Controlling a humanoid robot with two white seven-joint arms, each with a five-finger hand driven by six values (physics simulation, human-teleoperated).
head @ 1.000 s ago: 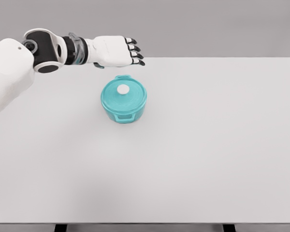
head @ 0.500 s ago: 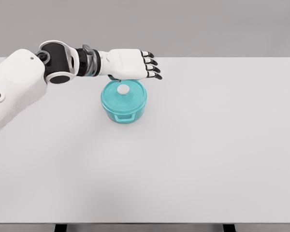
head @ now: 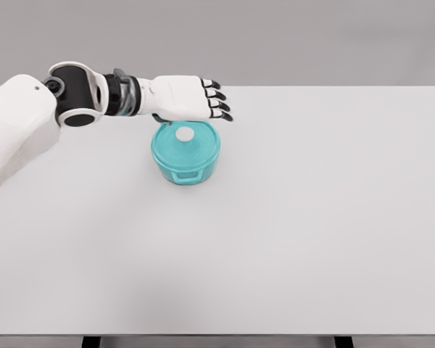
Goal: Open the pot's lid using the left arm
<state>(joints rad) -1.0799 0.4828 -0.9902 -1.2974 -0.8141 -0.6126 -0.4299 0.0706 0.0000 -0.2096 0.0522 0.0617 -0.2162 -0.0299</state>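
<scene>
While my left hand (head: 191,98) hangs in the upper left of the frame, fingers (head: 216,104) extended and holding nothing, the teal pot (head: 185,154) sits just below it on the white table (head: 312,217), left of centre, its lid (head: 184,141) on with 1 white knob (head: 184,134) showing

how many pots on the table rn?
1. A single teal pot with its lid on sits on the white table, left of centre toward the far edge, just below the left hand. Nothing in view could hide another.
</scene>
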